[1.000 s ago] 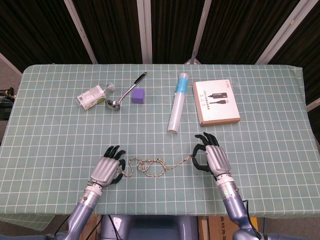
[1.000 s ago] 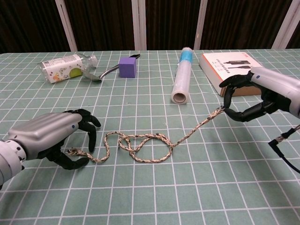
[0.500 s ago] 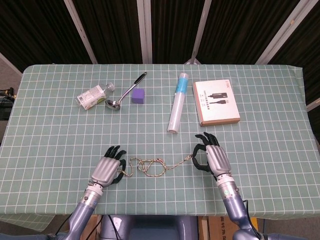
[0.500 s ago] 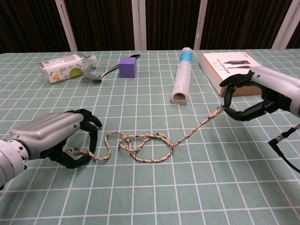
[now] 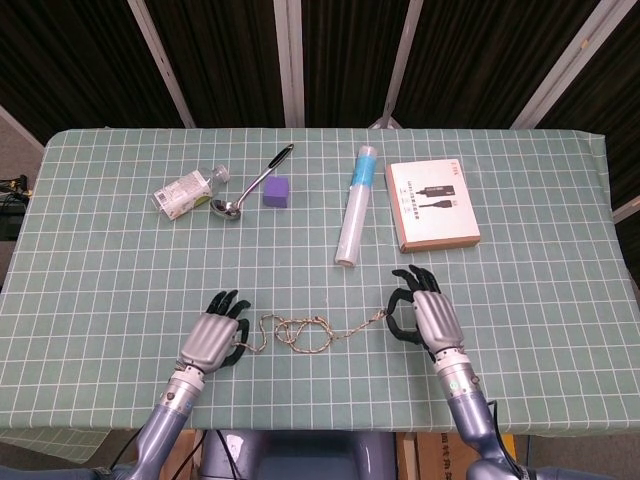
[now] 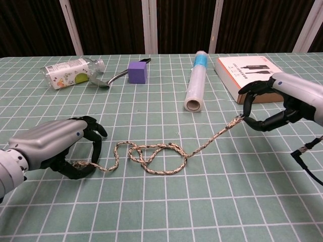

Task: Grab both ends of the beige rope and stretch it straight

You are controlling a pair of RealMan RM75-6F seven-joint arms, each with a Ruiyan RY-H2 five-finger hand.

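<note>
Both hands have drifted slightly apart: left hand (image 6: 48, 147) and right hand (image 6: 282, 103) each pinch an end of the beige rope (image 6: 166, 154), right span tauter, middle loops remaining on the bench (image 6: 161, 212).

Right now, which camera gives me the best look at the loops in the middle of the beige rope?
The chest view. There the beige rope fills the foreground, so its overlapping loops and the straight run to the right hand read clearly. The head view shows the same rope only as a small tangle between both hands.
</note>
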